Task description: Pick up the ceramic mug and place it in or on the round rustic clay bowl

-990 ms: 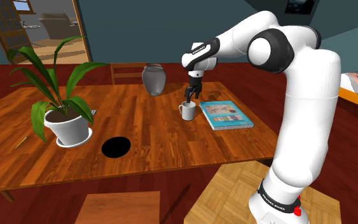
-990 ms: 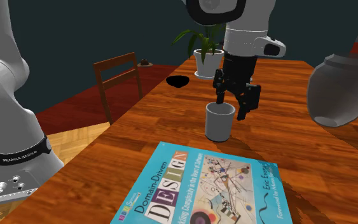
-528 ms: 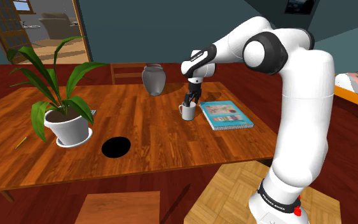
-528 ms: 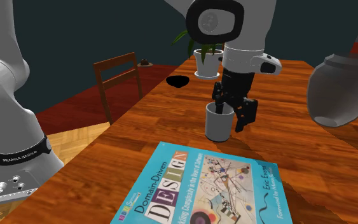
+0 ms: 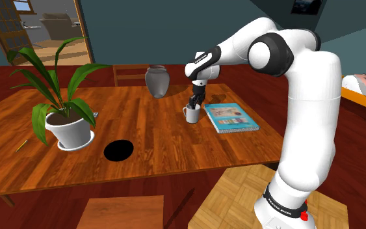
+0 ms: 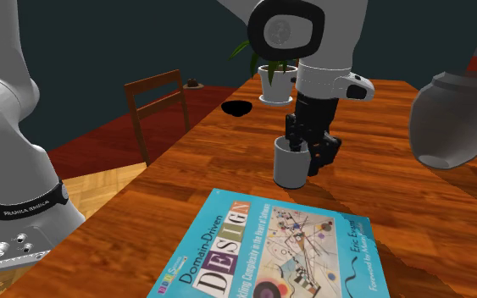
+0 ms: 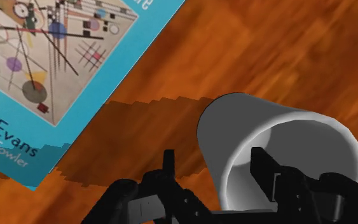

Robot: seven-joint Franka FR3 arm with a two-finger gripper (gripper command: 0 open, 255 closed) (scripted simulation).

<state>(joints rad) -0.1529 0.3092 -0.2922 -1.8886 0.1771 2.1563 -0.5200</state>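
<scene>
The mug [image 5: 190, 114] is plain white and smooth, a straight cylinder with a small handle. It stands upright on the wooden table [image 5: 155, 133], whose top is glossy, reddish-brown and shows the grain. The black gripper [image 5: 194, 104] sits at the mug's rim with its fingers apart. One finger [image 7: 264, 167] is inside the cup and the other is outside. The wrist view shows a small gap on each side of the wall, so nothing is clamped. Just beside the mug lies a flat turquoise book [image 5: 230, 118], and a rounded grey vase [image 5: 156, 81] stands behind, apart from it. The bowl [image 5: 118, 150] is drawn pure black, round and shallow. It is well apart from the mug, near the table's front edge and next to a white plant pot [image 5: 71, 132]. An open stretch of wood lies between mug and bowl.
</scene>
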